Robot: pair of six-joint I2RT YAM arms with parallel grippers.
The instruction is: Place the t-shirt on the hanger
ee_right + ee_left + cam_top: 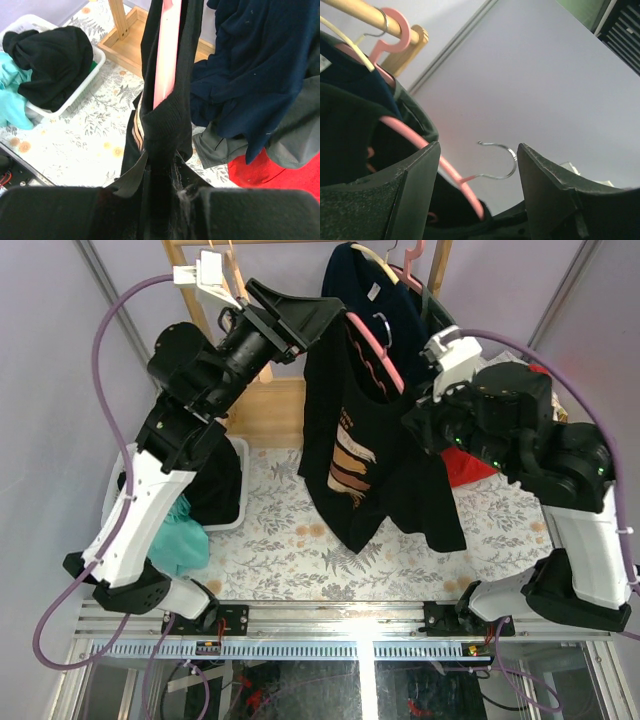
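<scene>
The black t-shirt [350,440] with its tan print hangs in mid-air over the pink hanger [385,360]. My right gripper [420,418] is shut on the t-shirt's collar edge [167,130], and the pink hanger [167,50] runs up inside the cloth just beyond the jaws. My left gripper [315,322] stands open at the t-shirt's left shoulder with nothing between its fingers [410,195]. In the left wrist view the hanger's metal hook [500,160] and pink arm [420,140] lie beyond the open left gripper [479,190].
A wooden rack [265,410] stands behind, and its rail [355,10] carries a navy t-shirt [250,65] on another hanger. A white basket [95,65] of dark clothes and a teal cloth [180,535] are at the left. Red [280,175] and grey garments lie at the right.
</scene>
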